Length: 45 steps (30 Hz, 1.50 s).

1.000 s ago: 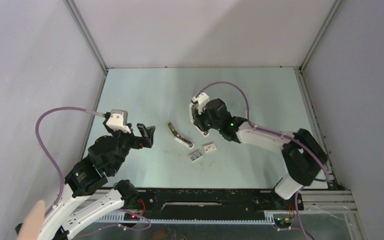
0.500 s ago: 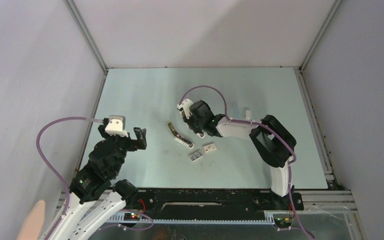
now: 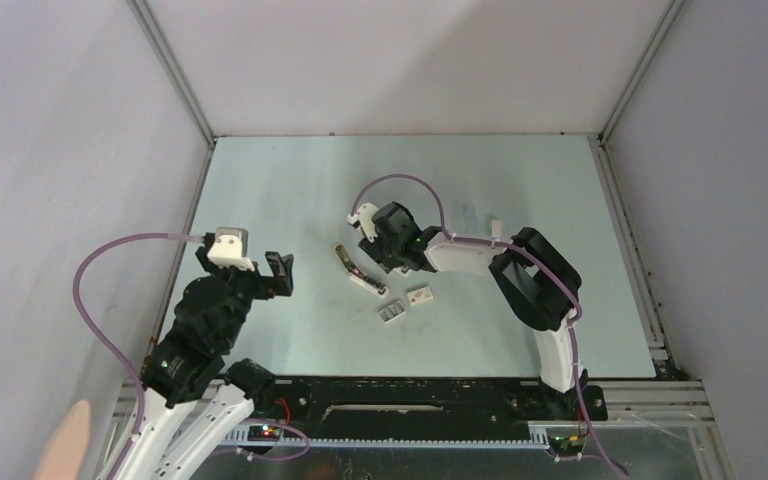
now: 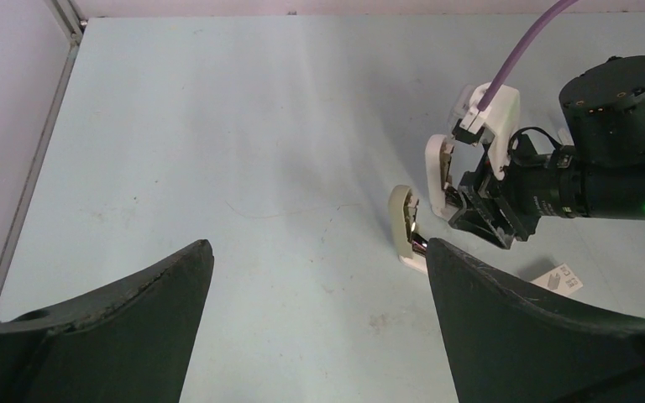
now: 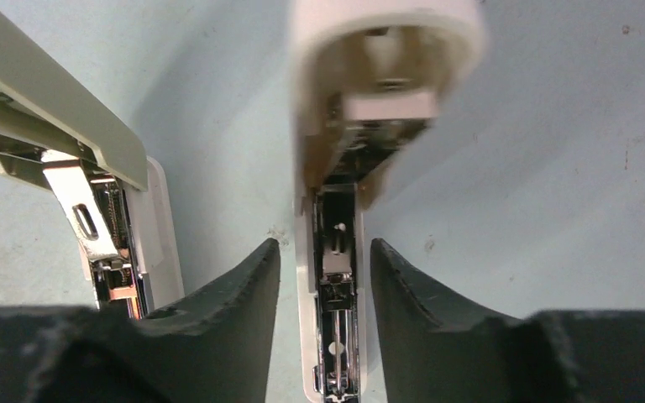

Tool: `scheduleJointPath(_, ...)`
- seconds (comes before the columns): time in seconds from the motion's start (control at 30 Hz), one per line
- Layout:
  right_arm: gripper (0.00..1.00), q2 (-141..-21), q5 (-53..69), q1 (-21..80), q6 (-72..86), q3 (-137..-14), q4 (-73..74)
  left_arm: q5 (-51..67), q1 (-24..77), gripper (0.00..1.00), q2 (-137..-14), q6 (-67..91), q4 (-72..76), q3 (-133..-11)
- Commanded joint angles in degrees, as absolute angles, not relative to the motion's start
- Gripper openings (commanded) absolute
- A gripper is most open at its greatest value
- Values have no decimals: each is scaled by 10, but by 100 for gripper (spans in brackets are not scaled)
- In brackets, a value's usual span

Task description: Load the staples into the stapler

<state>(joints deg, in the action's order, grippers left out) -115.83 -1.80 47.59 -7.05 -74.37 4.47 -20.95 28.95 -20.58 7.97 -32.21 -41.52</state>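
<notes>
An opened beige and white stapler (image 3: 357,270) lies on the table; it also shows in the left wrist view (image 4: 406,230) and at the left of the right wrist view (image 5: 105,227). My right gripper (image 3: 378,254) sits just right of it. Its fingers are opening on both sides of a second white stapler part with a metal channel (image 5: 332,277), which sticks out beyond the fingertips (image 4: 438,172). The staples (image 3: 391,312) lie in their small white tray, nearer than the stapler. My left gripper (image 3: 282,270) is open and empty, well left of the stapler (image 4: 319,243).
A small white box sleeve with a red mark (image 3: 420,295) lies right of the staple tray. Grey walls with metal rails (image 3: 188,215) close the table on three sides. A person's hand (image 3: 68,440) shows at the bottom left, off the table.
My right gripper has moved left, close to the stapler on the table, and the arm's elbow has swung inward. My left gripper has drawn back slightly to the left. The stapler and staples have not moved.
</notes>
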Motion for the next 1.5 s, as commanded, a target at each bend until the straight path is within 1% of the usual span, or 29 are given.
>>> scheduleJointPath(0.0,49,-1132,-33,482,-67,-767,67,-185,281,100,-206,78,-303,-413)
scheduleJointPath(0.2,59,-1063,-59,495,-40,-756,118,-176,281,100,-196,84,-303,-413)
scheduleJointPath(0.3,60,-1022,-95,508,-7,-751,163,-173,283,100,-185,89,-301,-413)
scheduleJointPath(0.4,62,-987,-147,525,49,-751,225,-182,297,100,-176,90,-299,-412)
scheduleJointPath(0.43,67,-971,-159,533,70,-751,247,-183,300,100,-174,92,-299,-412)
scheduleJointPath(0.47,69,-961,-166,540,93,-751,272,-181,305,100,-171,92,-299,-413)
scheduleJointPath(0.6,70,-928,-183,571,183,-738,346,-169,308,100,-154,96,-297,-412)
scheduleJointPath(0.7,72,-913,-177,597,235,-715,367,-178,308,100,-146,99,-298,-411)
scheduleJointPath(0.73,75,-912,-175,605,242,-712,373,-182,308,100,-146,100,-298,-412)
scheduleJointPath(0.8,77,-913,-187,621,248,-712,377,-189,306,100,-151,100,-301,-413)
scheduleJointPath(0.93,78,-903,-230,638,235,-711,346,-193,296,100,-170,102,-299,-418)
scheduleJointPath(1.07,77,-903,-238,632,223,-712,298,-198,285,100,-201,108,-292,-436)
scheduleJointPath(1.23,71,-942,-217,626,215,-725,283,-224,281,100,-232,127,-317,-482)
scheduleJointPath(1.33,63,-977,-209,625,220,-745,299,-244,281,100,-235,125,-314,-492)
scheduleJointPath(1.47,51,-1010,-183,625,232,-763,309,-247,276,100,-227,116,-285,-469)
